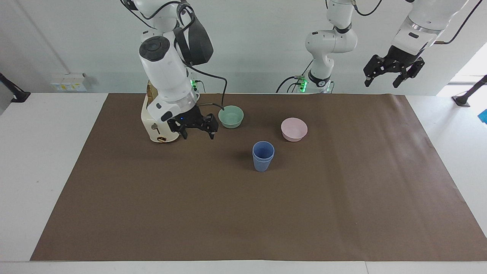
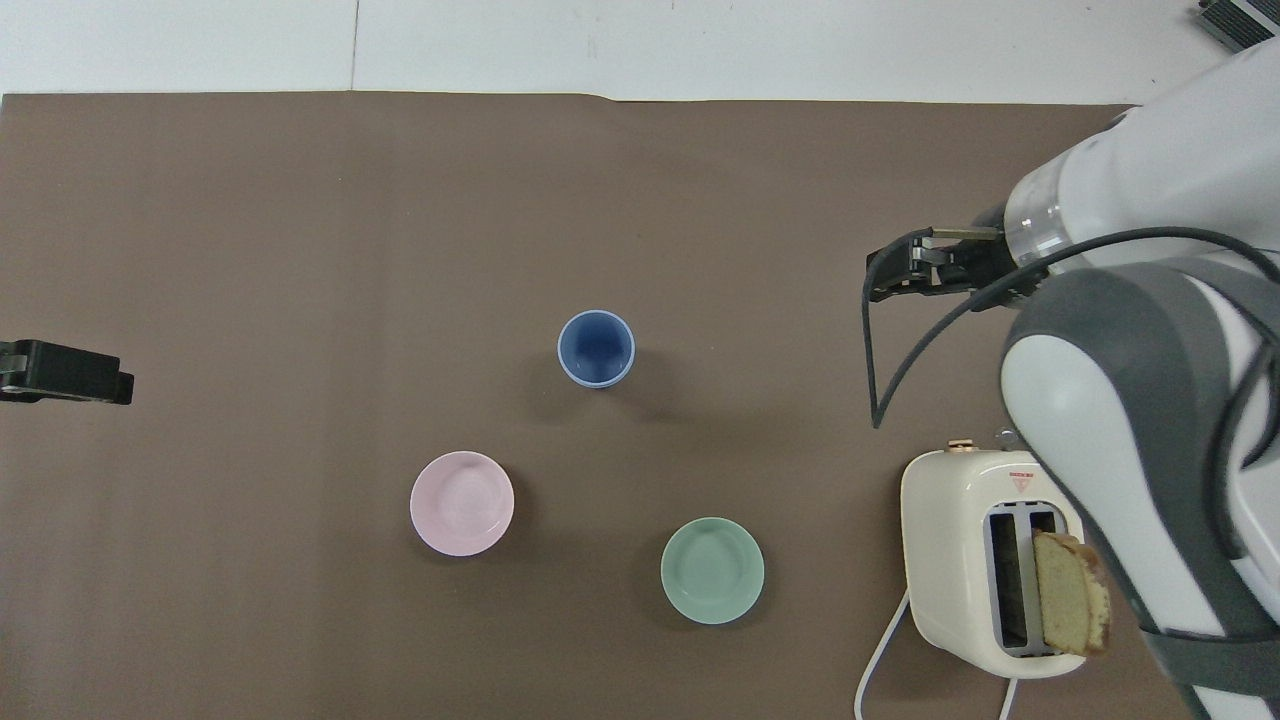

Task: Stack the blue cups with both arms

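Note:
The two blue cups (image 1: 263, 156) stand nested, one inside the other, upright near the middle of the brown mat; they also show in the overhead view (image 2: 596, 347). My right gripper (image 1: 198, 133) is open and empty, over the mat beside the toaster, well apart from the cups; it also shows in the overhead view (image 2: 900, 278). My left gripper (image 1: 383, 82) is open and empty, held high over the left arm's end of the table, where that arm waits. Its black tip shows at the edge of the overhead view (image 2: 62, 372).
A cream toaster (image 1: 152, 127) with a bread slice (image 2: 1070, 595) in one slot stands at the right arm's end. A green bowl (image 1: 231, 117) and a pink bowl (image 1: 294, 129) sit nearer to the robots than the cups.

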